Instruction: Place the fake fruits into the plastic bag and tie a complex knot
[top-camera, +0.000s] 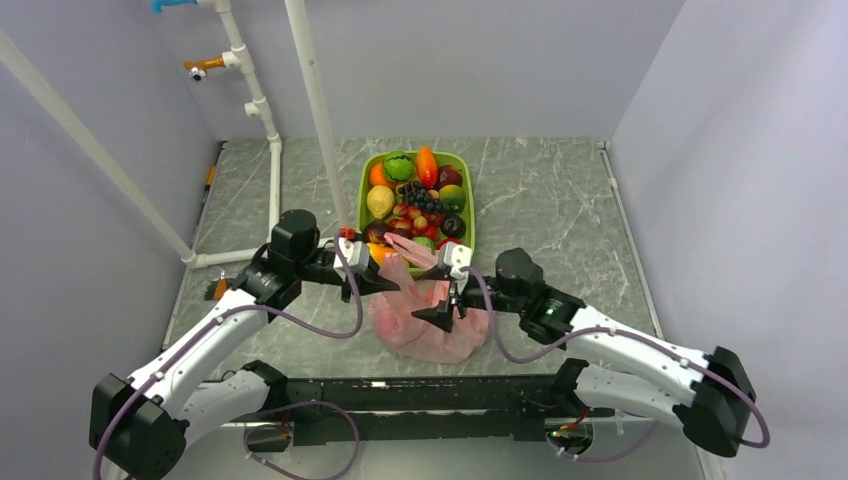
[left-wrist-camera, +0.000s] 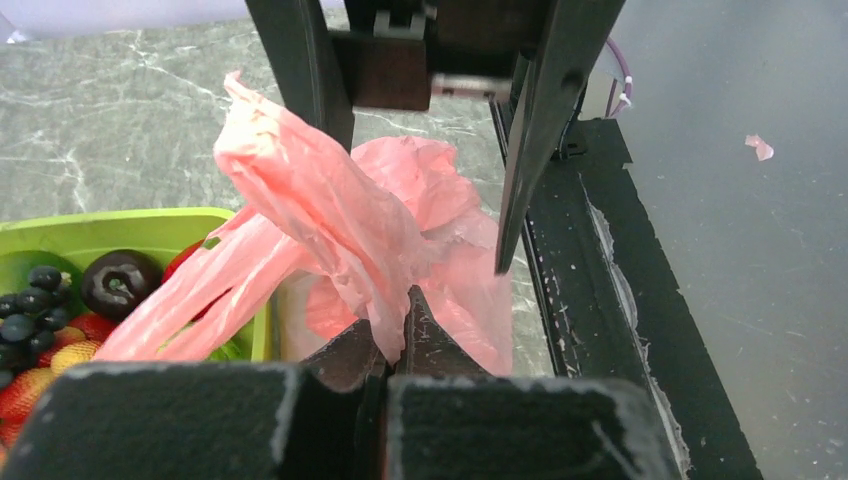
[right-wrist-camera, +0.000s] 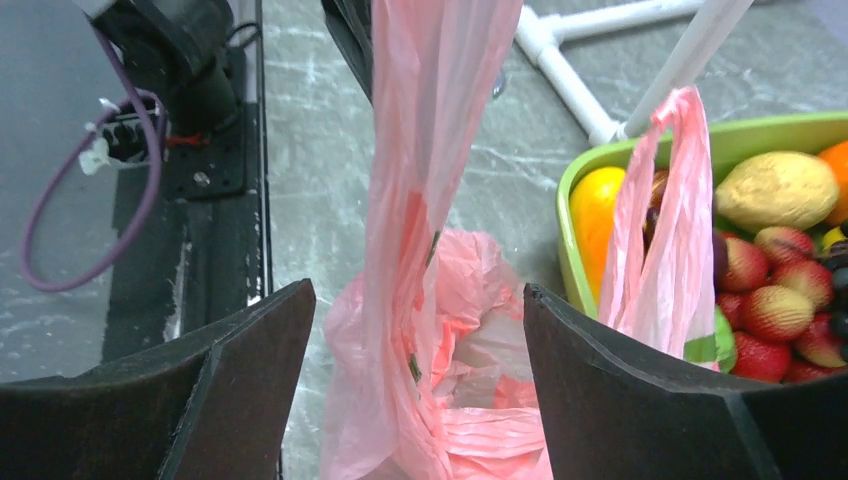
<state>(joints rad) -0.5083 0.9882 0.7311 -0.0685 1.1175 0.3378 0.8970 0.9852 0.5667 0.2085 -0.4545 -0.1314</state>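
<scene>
The left fingers (left-wrist-camera: 397, 325) are pinched fully together on the plastic bag (top-camera: 430, 335). What they hold is one handle loop (right-wrist-camera: 420, 150), gathered into a twisted band that rises from the bag's mouth to their tips. Lifting it taut seems meant to turn the limp film into a firm strand that can be tied. The right fingers (top-camera: 445, 310) stand wide apart and grasp nothing. The taut strand runs straight through the gap between them and, as far as the right wrist view shows, touches neither, so they look set to close on it nearer the bag. The bag's bulging body rests on the surface (top-camera: 560, 200) directly below the right fingers, its mouth crumpled, and what lies inside cannot be made out. The second handle loop (right-wrist-camera: 665, 220) hangs slack and ungripped just outside the right fingers, draped against the rim of the green tray (right-wrist-camera: 590, 170). Many fake fruits (top-camera: 415, 195) lie heaped in that tray, beyond the tips of both sets of fingers. I judge this to be the tying stage: no knot shows, the two loops are apart, and the free one will need catching without letting the held strand slip.
</scene>
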